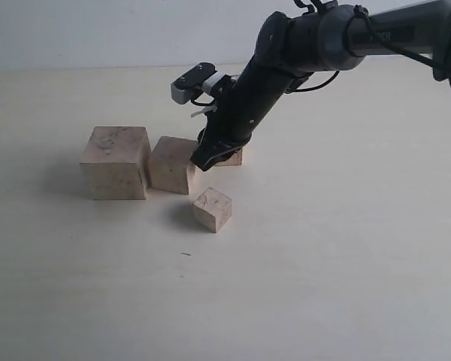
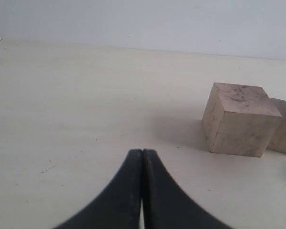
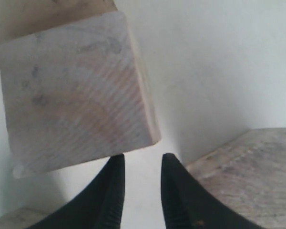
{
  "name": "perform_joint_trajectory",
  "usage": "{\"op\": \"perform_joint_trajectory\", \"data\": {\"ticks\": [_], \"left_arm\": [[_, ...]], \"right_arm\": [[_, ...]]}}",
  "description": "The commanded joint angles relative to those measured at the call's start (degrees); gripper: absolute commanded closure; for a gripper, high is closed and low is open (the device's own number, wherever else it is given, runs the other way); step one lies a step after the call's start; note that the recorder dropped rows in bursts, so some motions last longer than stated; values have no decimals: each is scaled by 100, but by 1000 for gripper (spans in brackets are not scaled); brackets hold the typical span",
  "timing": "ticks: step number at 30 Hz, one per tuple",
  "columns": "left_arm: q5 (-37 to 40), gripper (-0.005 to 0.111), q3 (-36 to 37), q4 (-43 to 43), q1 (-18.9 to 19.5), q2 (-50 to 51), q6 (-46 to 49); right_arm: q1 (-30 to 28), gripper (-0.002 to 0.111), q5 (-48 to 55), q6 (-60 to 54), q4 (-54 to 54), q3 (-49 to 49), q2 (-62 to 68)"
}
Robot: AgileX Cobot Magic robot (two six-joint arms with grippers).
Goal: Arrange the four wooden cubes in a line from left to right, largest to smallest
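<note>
- exterior: the largest cube sits at the left end. the second cube is just beside its right face, touching or nearly so. i judge these two form the start of the row.
- the third cube lies behind and to the right of the second, mostly hidden by the right gripper. the smallest cube sits apart in front, turned at an angle and out of line.
- the right arm reaches across the middle, with its tip low over the table between the second and third cubes. it is probably there to push the second cube square against the largest.
- left wrist: the left gripper has its fingers pressed together and holds nothing. it is well apart from the largest cube, parked clear of the work, i judge.
- right wrist: the right gripper has its fingers a little apart, and the gap is empty, so no block is held.
- one cube face lies just beyond the tips, offset toward one finger and not between them. another block sits close beside the other finger. i cannot tell which sizes these two are.
</note>
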Motion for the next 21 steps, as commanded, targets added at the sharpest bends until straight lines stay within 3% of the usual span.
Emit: {"op": "perform_joint_trajectory", "data": {"ticks": [1,10,21], "left_arm": [[-67,107,-3,8,1,-38,0],[-67,107,-3,8,1,-38,0],[-67,107,-3,8,1,-38,0]], "right_arm": [[-1,82,-287,-63,12,8,28],[-1,82,-269,-277,578,8,28],[-14,82,-98,-334,511,-4,-248]]}}
